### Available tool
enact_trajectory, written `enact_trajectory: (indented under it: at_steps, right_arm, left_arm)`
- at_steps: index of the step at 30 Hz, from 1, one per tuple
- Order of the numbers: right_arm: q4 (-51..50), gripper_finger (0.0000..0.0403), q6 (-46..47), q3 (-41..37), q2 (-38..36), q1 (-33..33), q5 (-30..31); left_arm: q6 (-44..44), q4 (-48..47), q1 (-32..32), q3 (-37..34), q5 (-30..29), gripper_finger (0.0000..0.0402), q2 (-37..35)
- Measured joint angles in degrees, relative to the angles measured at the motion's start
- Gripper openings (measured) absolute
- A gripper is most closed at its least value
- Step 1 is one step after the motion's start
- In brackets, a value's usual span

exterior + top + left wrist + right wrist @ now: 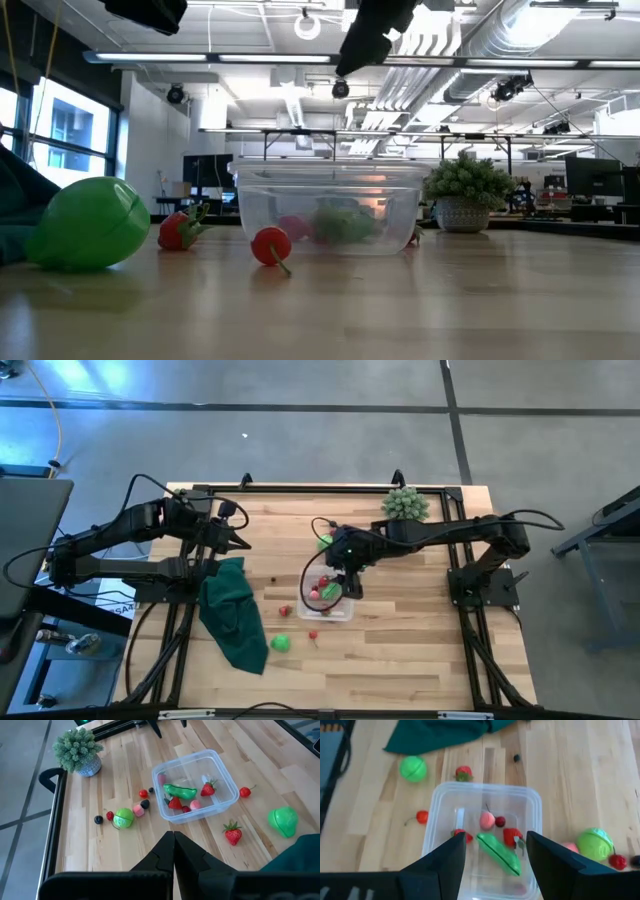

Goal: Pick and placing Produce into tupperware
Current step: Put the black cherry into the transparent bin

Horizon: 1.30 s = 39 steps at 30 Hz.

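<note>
The clear square tupperware (326, 600) (485, 835) (196, 785) rests on its base mid-table and holds a green pea pod (499, 852), strawberries, a pink piece and a cherry. My right gripper (496, 851) (345, 578) hovers open and empty right above it. Loose produce lies around it: a green round piece (281, 643), a strawberry (285, 610) and a cherry (313, 634) on its near-left side, and another green round piece (325, 542) with small red, pink and dark bits (142, 802) beyond it. My left gripper (173, 840) (240, 542) waits shut at the left.
A dark green cloth (235, 615) is heaped left of the tupperware, near the left arm. A small potted spiky plant (405, 503) stands at the far edge. Bare wood (420, 650) lies to the near right of the container.
</note>
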Motion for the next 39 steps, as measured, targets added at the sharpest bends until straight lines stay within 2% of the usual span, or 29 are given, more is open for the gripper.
enact_trajectory:
  at_steps: [6,9,14,18,29,35,39]
  right_arm:
    - [2.9,0.0199,-2.2,-2.5,-0.2,-1.3,-2.3]
    - [8.2,0.0199,-2.8,-5.6,-1.6,-3.0,-4.4]
    - [17.5,0.0199,-5.4,-12.7,-4.1,-8.5,-4.1]
    - [20.5,0.0199,-5.5,-14.6,-4.5,-14.8,-1.3]
    - [24.5,0.0199,-4.9,-14.6,0.6,-29.6,-2.7]
    - [25.9,0.0199,-6.1,-14.5,6.3,-32.2,-6.7]
    - [24.3,0.0199,-8.4,-11.5,11.0,-32.6,-7.1]
  left_arm:
    - [0.0,0.0,0.0,0.0,0.0,0.0001,0.0]
    - [0.0,0.0,0.0,0.0,0.0,0.0001,0.0]
    - [0.0,0.0,0.0,0.0,0.0,0.0001,0.0]
    - [0.0,0.0,0.0,0.0,0.0,0.0001,0.0]
    - [0.0,0.0,0.0,0.0,0.0,0.0001,0.0]
    - [0.0,0.0,0.0,0.0,0.0,0.0001,0.0]
    - [0.0,0.0,0.0,0.0,0.0,0.0001,0.0]
